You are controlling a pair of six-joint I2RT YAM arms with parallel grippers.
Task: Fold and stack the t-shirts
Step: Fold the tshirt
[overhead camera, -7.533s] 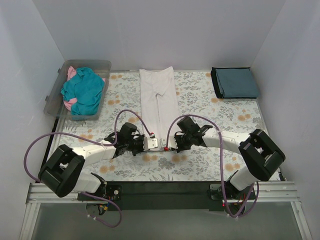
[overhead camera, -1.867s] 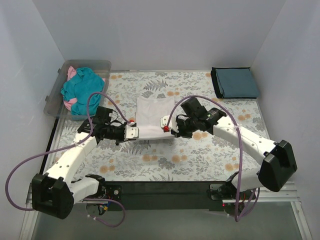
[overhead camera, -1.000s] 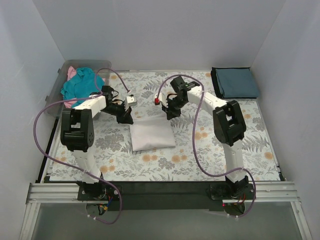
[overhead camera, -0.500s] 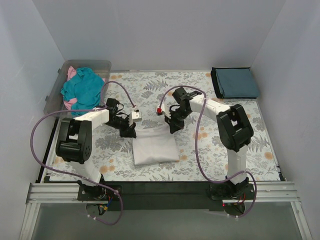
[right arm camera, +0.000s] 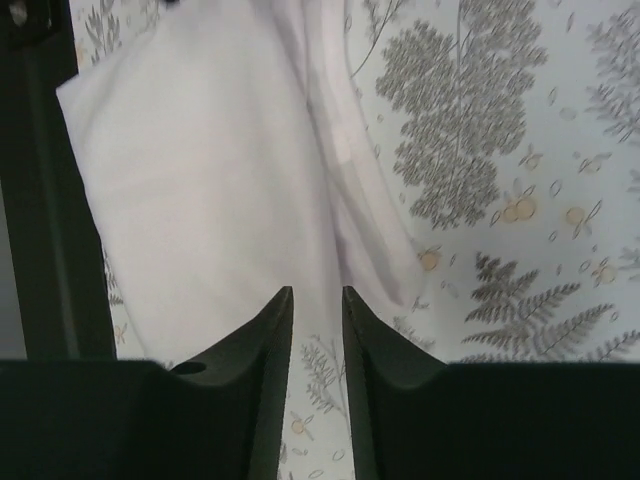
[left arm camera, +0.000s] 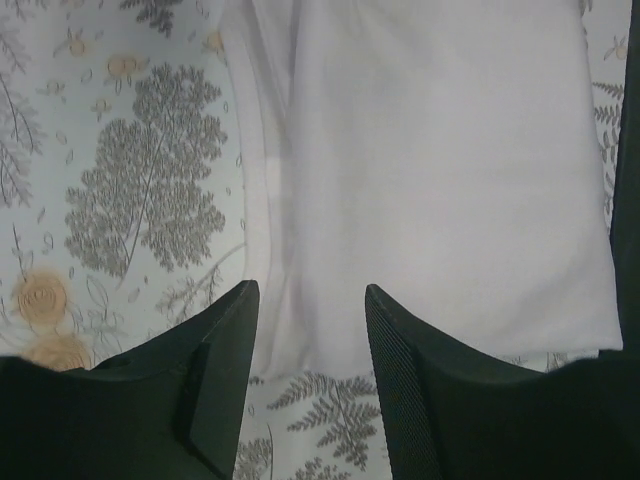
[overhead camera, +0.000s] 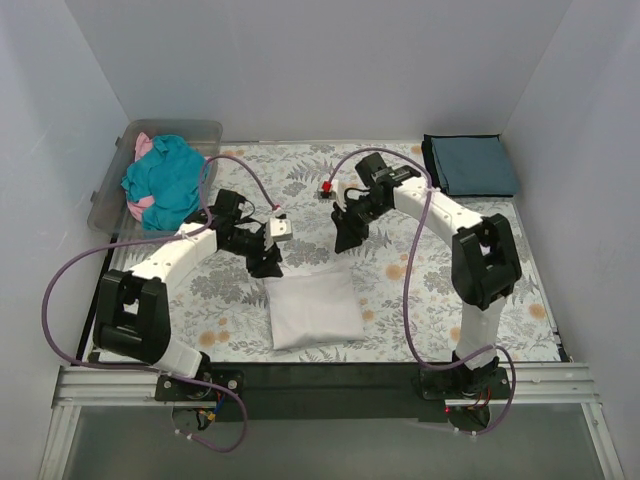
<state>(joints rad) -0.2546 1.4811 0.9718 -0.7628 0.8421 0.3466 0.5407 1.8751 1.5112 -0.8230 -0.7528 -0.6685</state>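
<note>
Only the top view takes in the whole table: the folded white t-shirt (overhead camera: pixel 313 311) lies on the floral cover (overhead camera: pixel 440 270) near the front edge, the slate-blue tee (overhead camera: pixel 470 165) far right, and the teal tee (overhead camera: pixel 165 180) in the bin (overhead camera: pixel 105 205). The wrist views show the left gripper (left arm camera: pixel 310 292) partly open and the right gripper (right arm camera: pixel 317 292) narrowly parted, both holding nothing.

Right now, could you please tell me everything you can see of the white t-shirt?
The white t-shirt is soft plain cloth, folded into a compact, roughly rectangular packet, slightly skewed, with layered edges showing along one side. It lies flat on the floral table cover near the front middle. The left gripper and right gripper hover just beyond its far edge, jaws apart, holding nothing.
</note>
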